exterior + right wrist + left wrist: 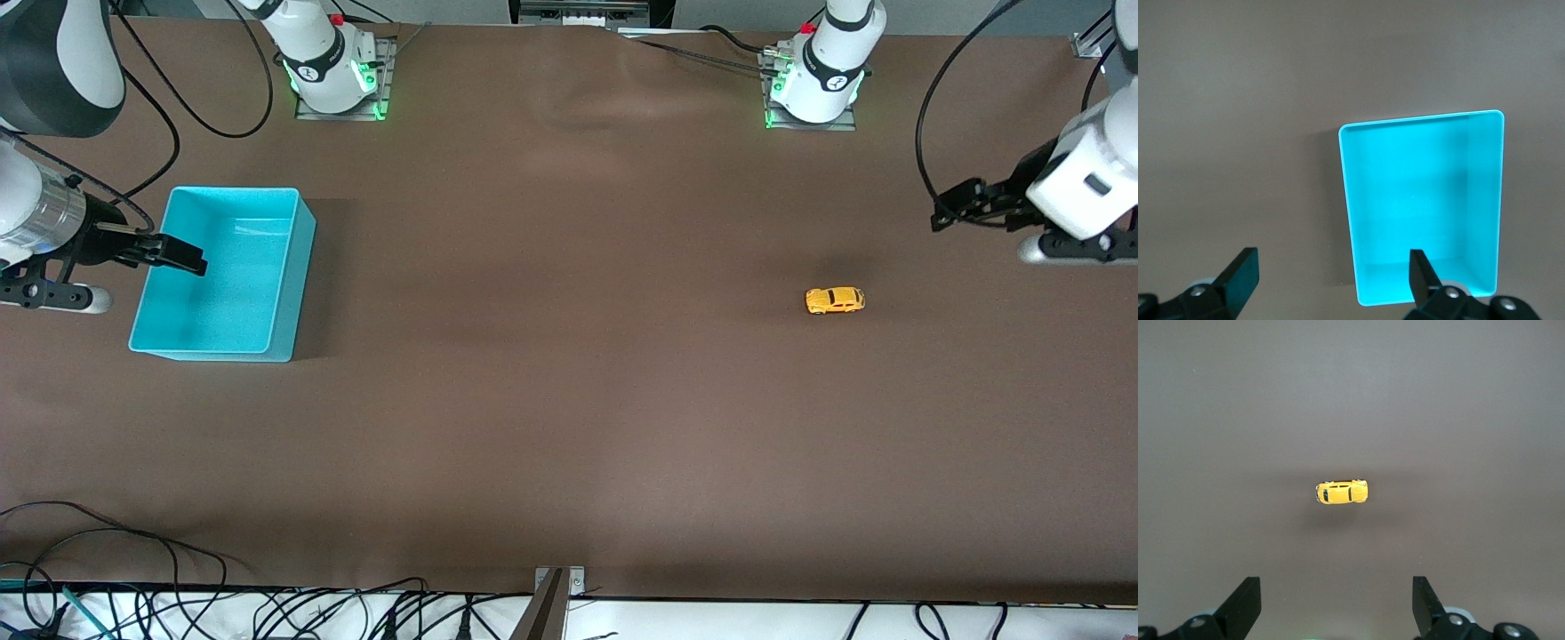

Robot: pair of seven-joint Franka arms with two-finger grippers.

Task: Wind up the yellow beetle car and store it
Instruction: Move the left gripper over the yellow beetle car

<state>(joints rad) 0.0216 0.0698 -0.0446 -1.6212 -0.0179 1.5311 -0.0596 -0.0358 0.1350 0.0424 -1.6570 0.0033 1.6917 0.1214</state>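
The yellow beetle car stands on its wheels on the brown table, toward the left arm's end. It also shows in the left wrist view. My left gripper is open and empty, up over bare table further toward that end, apart from the car; its fingertips frame the car ahead in the left wrist view. The turquoise bin sits empty at the right arm's end. My right gripper is open and empty over the bin's end rim.
The two arm bases stand along the table's edge farthest from the front camera. Cables lie off the edge nearest the front camera. Brown tabletop stretches between the bin and the car.
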